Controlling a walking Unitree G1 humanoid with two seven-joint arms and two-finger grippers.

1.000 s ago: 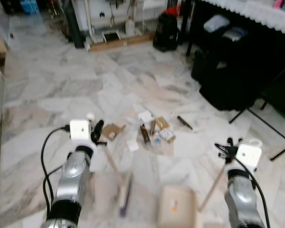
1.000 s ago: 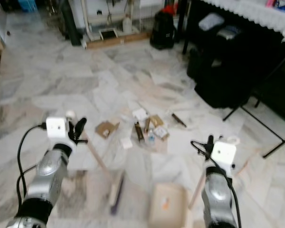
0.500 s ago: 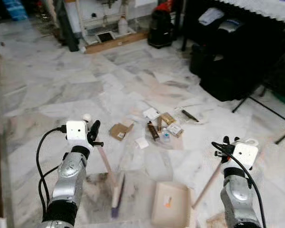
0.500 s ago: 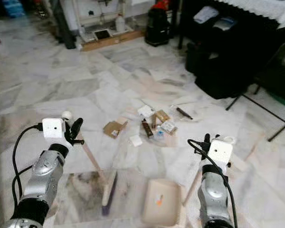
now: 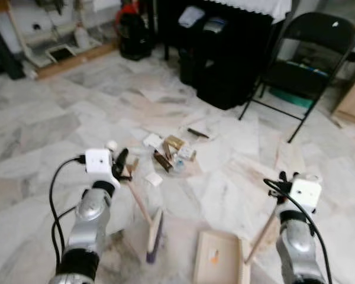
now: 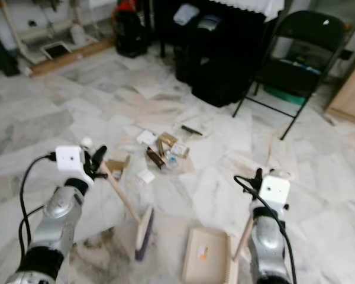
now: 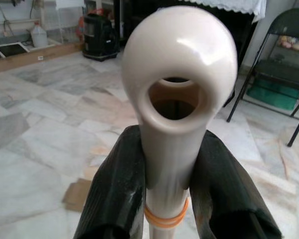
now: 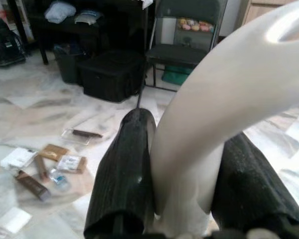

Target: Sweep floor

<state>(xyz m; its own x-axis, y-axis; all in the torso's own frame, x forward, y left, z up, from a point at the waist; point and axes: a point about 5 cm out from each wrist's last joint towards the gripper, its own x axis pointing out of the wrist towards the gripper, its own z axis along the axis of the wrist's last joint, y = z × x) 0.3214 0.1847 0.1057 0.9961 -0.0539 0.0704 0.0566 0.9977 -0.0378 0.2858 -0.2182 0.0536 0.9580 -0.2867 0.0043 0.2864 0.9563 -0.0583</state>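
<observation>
Approach step, sweep not started: left gripper (image 5: 123, 165) jaws clamped on broom (image 5: 143, 210) handle, right gripper (image 5: 282, 184) jaws clamped on dustpan (image 5: 219, 265) handle. Next: step toward litter pile (image 5: 171, 157), drag bristles through it into pan.

Both tools (image 5: 123, 165) (image 5: 282, 188) clamped, arms forward.

Even, soft daylight, no hard shadows. Slight motion blur across both eye views. Pale glare on the marble floor (image 5: 236, 177) beyond the fingers (image 7: 114, 194). Bright highlights on the cream handle knob (image 7: 179, 64) between them, close and a little soft.
</observation>
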